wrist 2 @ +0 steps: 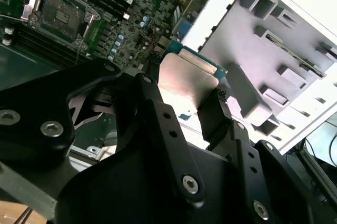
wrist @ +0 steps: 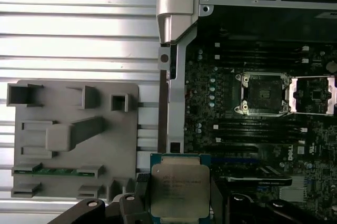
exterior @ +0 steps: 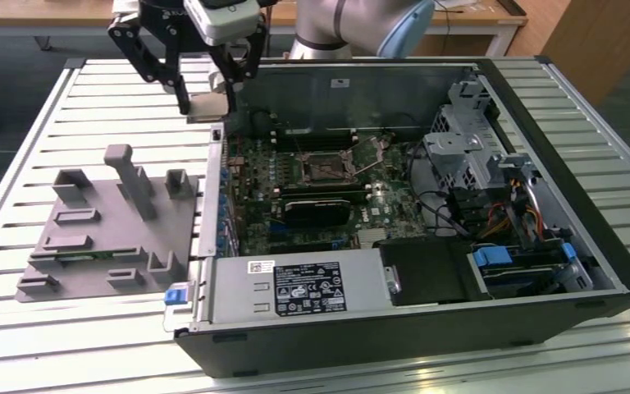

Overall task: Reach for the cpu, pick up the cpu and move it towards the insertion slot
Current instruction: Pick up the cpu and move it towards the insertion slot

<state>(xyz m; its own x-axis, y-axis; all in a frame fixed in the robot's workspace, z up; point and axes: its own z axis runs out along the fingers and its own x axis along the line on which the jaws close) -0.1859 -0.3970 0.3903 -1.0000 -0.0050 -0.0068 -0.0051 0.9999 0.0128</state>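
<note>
My gripper [exterior: 207, 98] hangs in the air over the slatted table, just outside the far left corner of the open computer case in the exterior view. It is shut on the cpu [exterior: 207, 107], a flat square chip with a shiny silver top [wrist: 179, 190] and a thin green rim [wrist 2: 187, 79], pinched by two opposite edges between black fingers [wrist 2: 152, 108]. The insertion slot [exterior: 323, 170], a dark square socket in a silver frame [wrist: 261, 93], lies open on the green motherboard [wrist 2: 60, 16], apart from the chip and lower down inside the case.
A grey plastic plate with upright blocks [exterior: 85, 246] lies on the table at the exterior view's left of the case [wrist: 73, 129]. The case's metal wall [wrist: 176, 50] stands between plate and motherboard. A power supply [exterior: 293, 287] and a drive cage [exterior: 468, 156] fill the case's near and right parts.
</note>
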